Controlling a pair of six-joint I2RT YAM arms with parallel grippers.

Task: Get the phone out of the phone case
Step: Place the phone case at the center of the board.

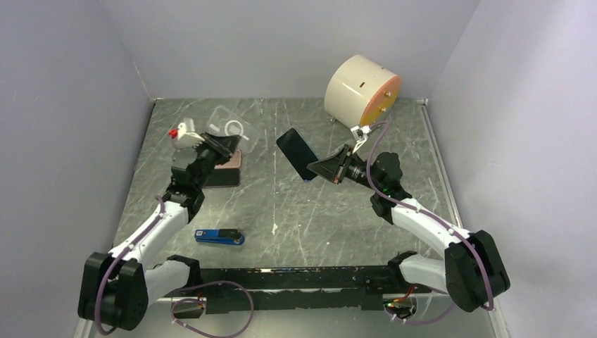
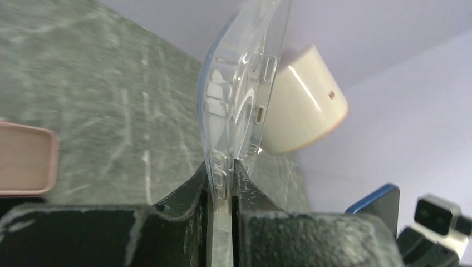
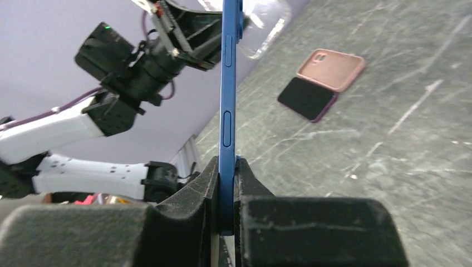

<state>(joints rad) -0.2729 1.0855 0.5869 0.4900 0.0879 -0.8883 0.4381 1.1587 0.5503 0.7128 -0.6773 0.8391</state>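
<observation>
Your left jaws are gripping the empty clear case (image 2: 239,94), 11 o'clock | right jaws gripping the blue phone (image 3: 228,111) | set-down likely remaining.

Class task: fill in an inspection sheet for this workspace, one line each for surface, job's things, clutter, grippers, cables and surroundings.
Surface: grey marbled table, with a small white scrap.
Job's things: clear phone case and blue phone, separated.
Clutter: pink case, dark phone, blue tool, cream drum.
Grippers: left gripper shut on the clear phone case; right gripper shut on the blue phone.
Cables: purple cables along both arms.
Surroundings: pale walls on three sides.
</observation>
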